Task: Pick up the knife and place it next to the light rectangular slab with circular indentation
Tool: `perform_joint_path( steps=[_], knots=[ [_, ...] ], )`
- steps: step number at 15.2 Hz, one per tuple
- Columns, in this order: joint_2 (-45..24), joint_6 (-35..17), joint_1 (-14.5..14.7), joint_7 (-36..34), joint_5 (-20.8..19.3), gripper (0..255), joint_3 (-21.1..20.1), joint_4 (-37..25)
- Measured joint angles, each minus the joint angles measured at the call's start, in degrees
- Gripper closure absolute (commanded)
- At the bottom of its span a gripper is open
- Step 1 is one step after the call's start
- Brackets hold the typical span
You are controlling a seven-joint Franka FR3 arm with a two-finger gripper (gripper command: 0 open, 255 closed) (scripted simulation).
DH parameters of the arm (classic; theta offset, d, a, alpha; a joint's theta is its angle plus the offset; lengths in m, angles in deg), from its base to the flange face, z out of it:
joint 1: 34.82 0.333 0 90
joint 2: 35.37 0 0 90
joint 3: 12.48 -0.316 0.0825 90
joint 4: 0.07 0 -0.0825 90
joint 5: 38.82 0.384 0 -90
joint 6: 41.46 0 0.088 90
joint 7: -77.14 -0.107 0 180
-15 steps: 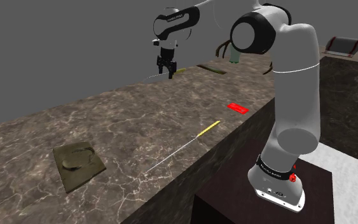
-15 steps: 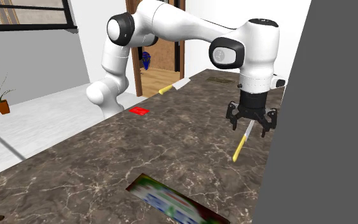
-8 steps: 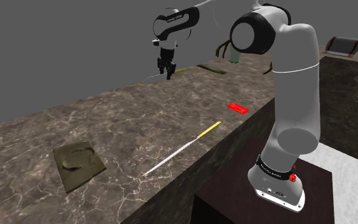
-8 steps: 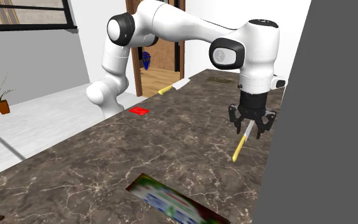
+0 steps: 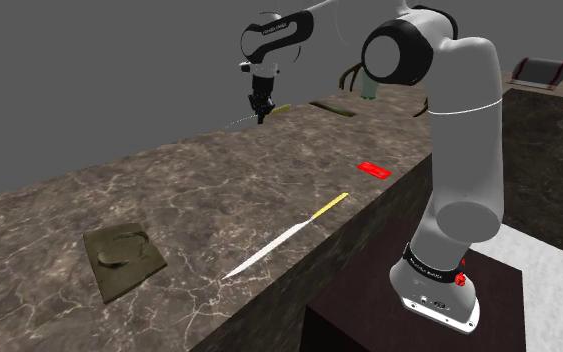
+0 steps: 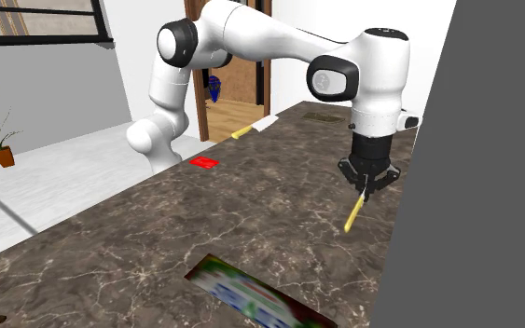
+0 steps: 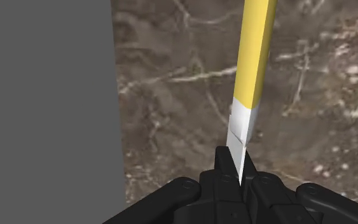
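Dark marbled counter (image 5: 169, 190) runs along a plain grey wall (image 5: 89, 90), and the arm reaches across to the wall-side edge. Gripper (image 6: 366, 186) stands vertical over that edge, clenched on the knife (image 7: 254, 63). In the wrist view both fingers (image 7: 222, 167) press the pale blade (image 7: 240, 137) just short of where the yellow handle (image 6: 350, 222) begins.

Judgement: the pinch sits there because the blade is the thin part, easily spanned across its thickness. The wall stands close beside, yet bare counter shows between it and the nearer finger. Whether the knife is clear of the counter cannot be told.

Orientation: the long axis runs parallel to the wall-side edge. The handle points away from the counter end carrying the olive slab (image 5: 122, 258) with its circular indentation; the blade tip points toward that end. Slab and knife are well apart, and the slab lies flat near the opposite edge, the one beside the stand (image 5: 494, 310).

Also noted: a second yellow-handled knife (image 5: 287, 231) lies along that stand-side edge, ungripped, with a red card (image 5: 374, 169) near it.

Judgement: with the handle overhanging one side of the pinch, the knife may swing in carriage.
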Motion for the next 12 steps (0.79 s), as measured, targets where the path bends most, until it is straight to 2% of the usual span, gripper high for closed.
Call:
perform_joint_path(
  steps=[5, 12],
  knots=[
    [0.4, 1.9, 0.0, -0.4, -0.3, 255, 0.1, -1.5],
    [0.5, 7.4, -0.4, -1.1, -0.6, 255, 0.3, -6.9]
  ],
)
